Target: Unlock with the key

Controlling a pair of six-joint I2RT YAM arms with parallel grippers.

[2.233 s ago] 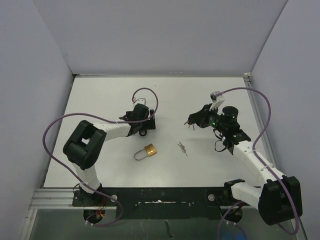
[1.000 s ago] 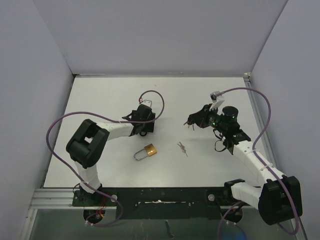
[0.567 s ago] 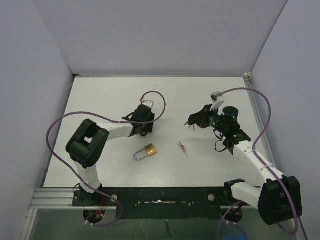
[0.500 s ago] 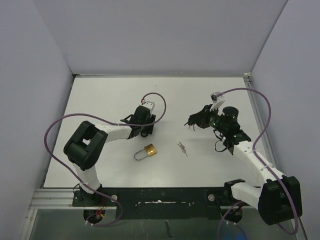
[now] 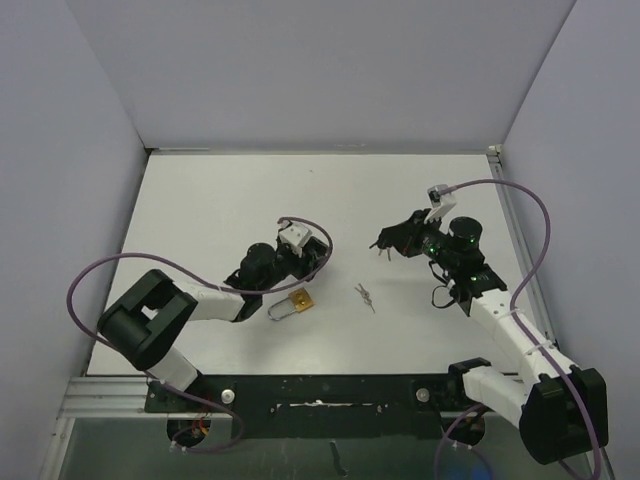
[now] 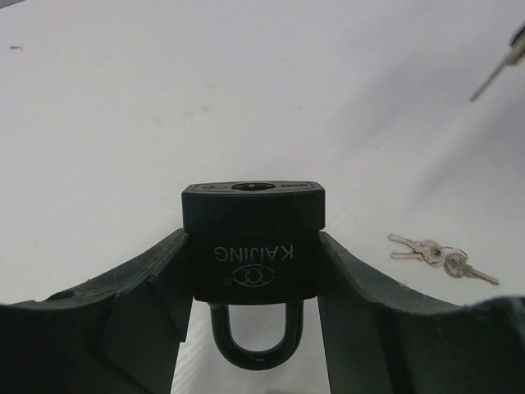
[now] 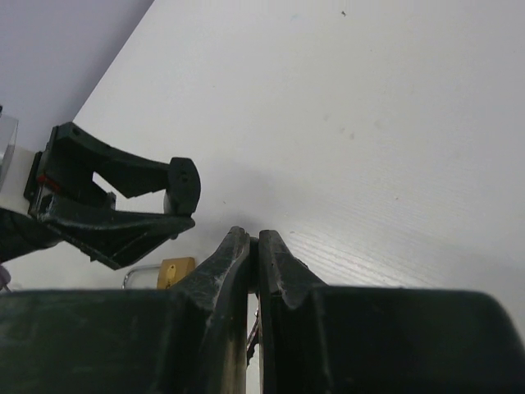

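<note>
Black padlock [image 6: 253, 238] held over the middle of the bench [image 6: 164, 98].
The left fingers [image 6: 148, 304] squeeze its two sides. The right fingers [image 7: 225, 267] are pinched tight on a key [image 6: 495, 75] close by.

We've got three views going. The top cam sits high behind the arm bases and looks down over the whole table [image 5: 200, 200]. Our left wrist cam skims low, right up against the black padlock [image 6: 253, 238]. The right wrist cam looks past its own fingers [image 7: 234, 263] toward the left gripper [image 7: 187, 199]. Top and left wrist share the loose keys [image 6: 433, 254] and the key [image 6: 495, 72] in the right gripper [image 5: 385, 241].
</note>
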